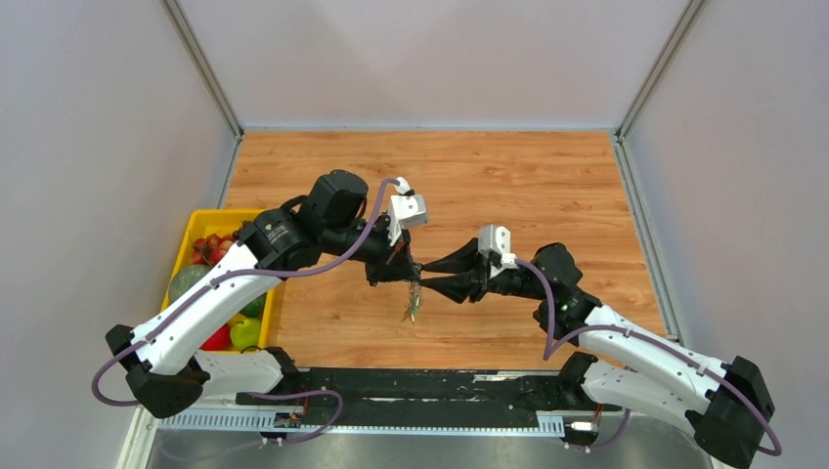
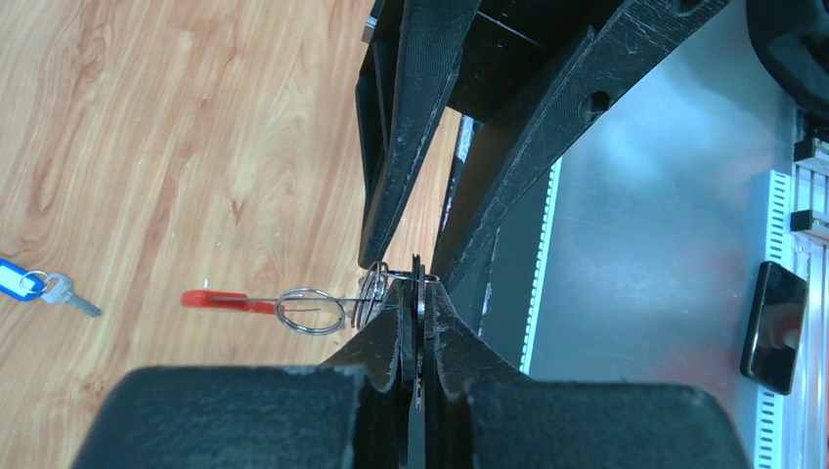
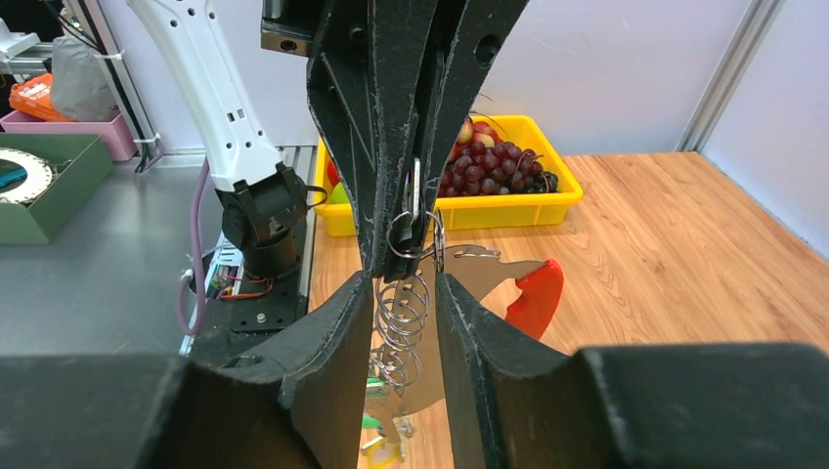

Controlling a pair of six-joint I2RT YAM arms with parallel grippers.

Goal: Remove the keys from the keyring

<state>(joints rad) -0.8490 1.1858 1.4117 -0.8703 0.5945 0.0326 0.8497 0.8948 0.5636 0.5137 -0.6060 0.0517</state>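
Left gripper, right gripper meet; keys hang there.

The keyring, a chain of steel split rings with a red curved piece, hangs lifted above the middle of the wooden table. Green and yellow-headed keys dangle beneath it. One blue-tagged key lies flat on the table, detached.

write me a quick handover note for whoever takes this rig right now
Left gripper: shut on the keyring, holding it above the table.
Right gripper: fingers either side of the stacked split rings; cannot tell if it is clamped.
Done: one blue-tagged key lies loose on the table.
Left: the green and yellow tagged keys hang from the bunch, not yet off.
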